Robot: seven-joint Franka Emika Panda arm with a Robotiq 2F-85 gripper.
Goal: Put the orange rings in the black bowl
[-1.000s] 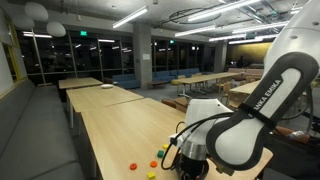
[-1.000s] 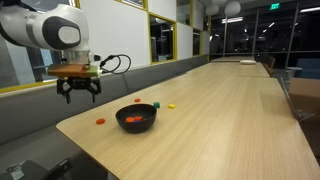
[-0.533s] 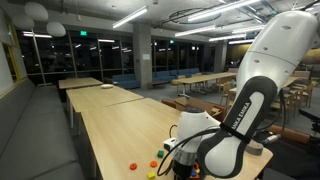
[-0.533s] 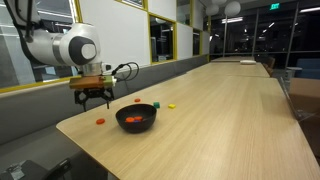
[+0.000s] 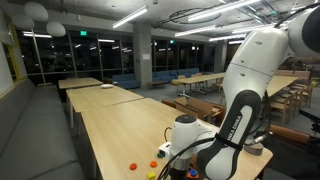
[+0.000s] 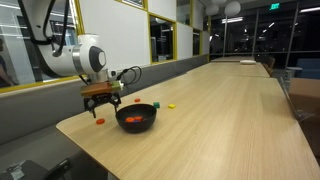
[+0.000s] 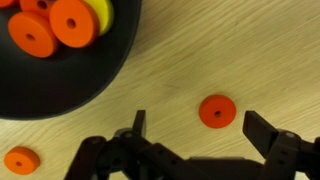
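Hand (image 7: pixel 197 128) gapes above flat orange rings (image 7: pixel 216 110) beside the round black bowl (image 7: pixel 60 90).

Black gripper (image 6: pixel 104 103) hanging jaws spread over long pale wooden table (image 6: pixel 220 110), small orange ring (image 6: pixel 99 121) just beneath it, round shallow black bowl (image 6: pixel 136 126) close beside, orange pieces (image 6: pixel 138 118) inside.

No legible text in any view except FRANKA EMIKA on the arm. A green lit sign (image 5: pixel 83 32) hangs above the far windows in an exterior view, and a similar green sign (image 6: pixel 275 7) sits up near the ceiling in an exterior view. Lettering on both is too small to read.
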